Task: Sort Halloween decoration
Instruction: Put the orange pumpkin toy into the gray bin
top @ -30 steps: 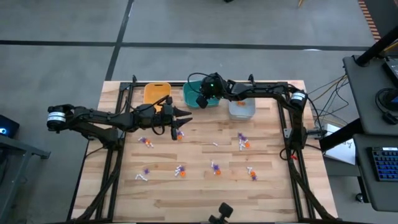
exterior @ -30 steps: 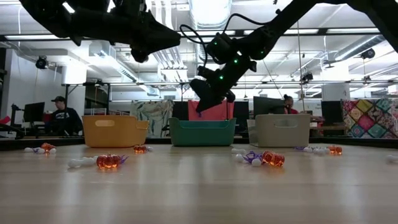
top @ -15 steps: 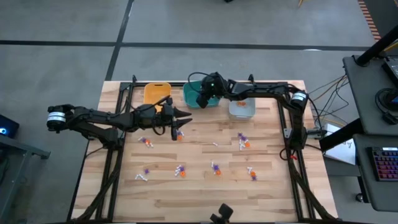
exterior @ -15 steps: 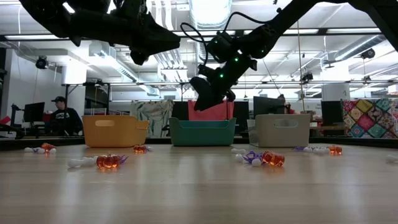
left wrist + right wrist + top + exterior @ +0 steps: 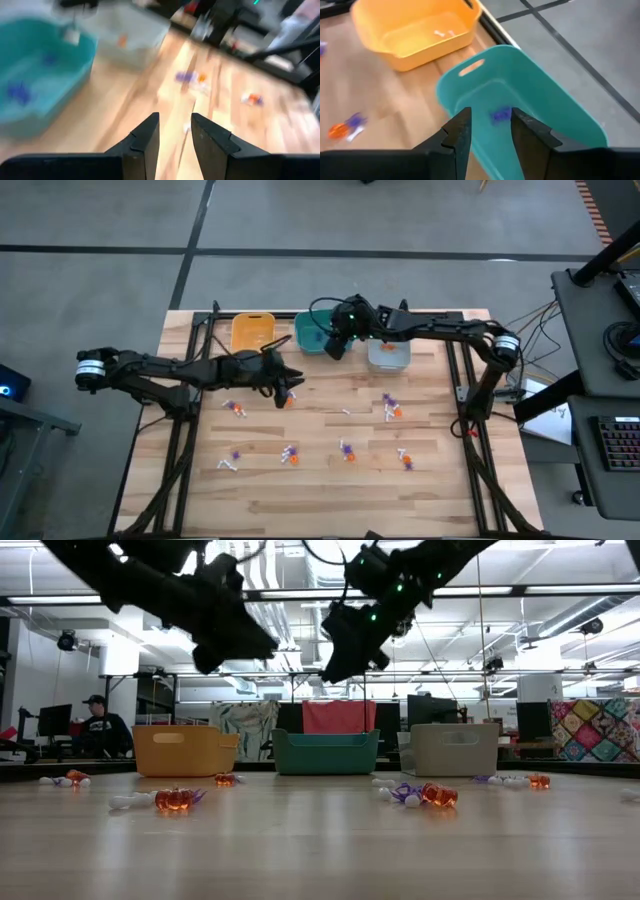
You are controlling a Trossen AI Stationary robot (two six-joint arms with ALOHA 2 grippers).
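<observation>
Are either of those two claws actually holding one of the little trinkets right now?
No. The right gripper hangs open and empty over the teal bin; the left gripper is open and empty above the table.

The left wrist view was smeared by blur: the teal bin (image 5: 35, 80) and the grey bin (image 5: 127, 32) were soft shapes, and the trinkets (image 5: 192, 77) on the table (image 5: 150, 90) beyond showed only as purple and orange smudges. In the high view the trinkets (image 5: 345, 448) were too small to tell their shapes, and the left gripper (image 5: 290, 387) covered whatever lay right under its tips. The right gripper (image 5: 487, 127) was cut off by the right wrist picture's edge, and its fingers hid part of the teal bin's (image 5: 540, 100) floor. In the low view the bins' walls hid their contents.
</observation>
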